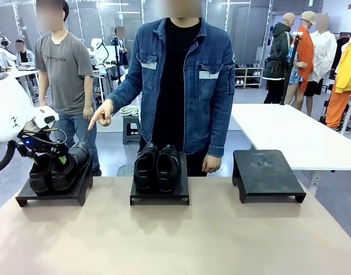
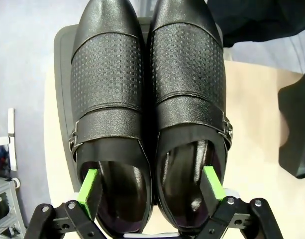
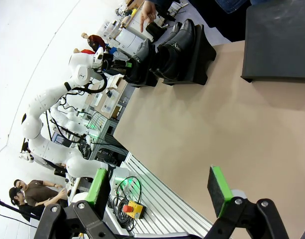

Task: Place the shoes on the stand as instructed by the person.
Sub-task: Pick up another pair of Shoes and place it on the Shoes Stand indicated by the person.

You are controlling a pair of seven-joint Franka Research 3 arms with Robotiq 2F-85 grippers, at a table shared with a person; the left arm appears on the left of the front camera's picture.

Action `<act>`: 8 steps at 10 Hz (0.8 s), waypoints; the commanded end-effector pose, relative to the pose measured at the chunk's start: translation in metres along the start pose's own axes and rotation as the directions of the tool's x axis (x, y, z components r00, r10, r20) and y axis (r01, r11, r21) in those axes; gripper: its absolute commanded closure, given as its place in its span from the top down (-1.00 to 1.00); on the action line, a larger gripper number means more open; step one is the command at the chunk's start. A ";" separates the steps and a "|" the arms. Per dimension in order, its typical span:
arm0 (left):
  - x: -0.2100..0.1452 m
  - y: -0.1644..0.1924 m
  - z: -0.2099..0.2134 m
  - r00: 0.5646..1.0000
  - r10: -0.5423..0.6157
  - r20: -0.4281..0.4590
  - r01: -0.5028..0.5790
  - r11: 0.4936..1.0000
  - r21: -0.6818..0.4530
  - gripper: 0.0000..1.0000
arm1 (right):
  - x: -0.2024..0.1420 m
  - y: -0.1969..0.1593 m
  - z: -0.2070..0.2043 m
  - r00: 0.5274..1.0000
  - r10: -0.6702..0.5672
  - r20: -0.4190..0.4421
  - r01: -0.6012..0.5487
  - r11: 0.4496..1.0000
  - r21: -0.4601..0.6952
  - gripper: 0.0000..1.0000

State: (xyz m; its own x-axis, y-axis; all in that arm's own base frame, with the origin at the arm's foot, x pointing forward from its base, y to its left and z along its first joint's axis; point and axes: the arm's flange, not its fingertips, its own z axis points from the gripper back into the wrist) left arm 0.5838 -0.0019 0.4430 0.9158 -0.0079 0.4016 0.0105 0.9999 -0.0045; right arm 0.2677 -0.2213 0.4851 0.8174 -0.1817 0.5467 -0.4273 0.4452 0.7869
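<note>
The left claw (image 2: 151,186) stands with its jaws wide apart over the heel ends of the sleek pair (image 2: 148,114), one green pad (image 2: 88,186) dipping into each shoe's opening, the inner walls of both between them. That pair sits side by side on the left stand (image 1: 52,193). The chunky pair (image 1: 157,167) rests on the middle stand (image 1: 159,197), and the right stand (image 1: 268,172) is bare. The person's hand (image 1: 102,116) points down toward the left stand.

The step looks like either a release or a pinch of both shoes by their adjoining inner walls; which one I cannot say from here. If gripping, keep the pads level and deep enough to catch both walls evenly, then close slowly so neither shoe twists. If letting go, rise straight up so the pads clear the collars without dragging a shoe off the stand.

The right claw (image 3: 157,191) hovers over the counter (image 3: 207,129), jaws apart, holding nothing.
</note>
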 end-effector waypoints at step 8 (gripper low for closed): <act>-0.016 0.048 0.103 0.981 -0.012 -0.194 -0.007 0.995 -0.098 1.00 | 0.001 0.001 0.001 1.000 0.021 0.011 -0.021 1.000 0.012 1.00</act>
State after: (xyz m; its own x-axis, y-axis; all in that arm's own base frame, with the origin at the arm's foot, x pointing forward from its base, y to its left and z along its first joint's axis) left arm 0.5421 0.0241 0.5058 0.9645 0.0013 0.2639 0.0172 0.9975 -0.0678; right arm 0.2678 -0.2212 0.4850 0.8176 -0.1815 0.5464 -0.4272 0.4451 0.7870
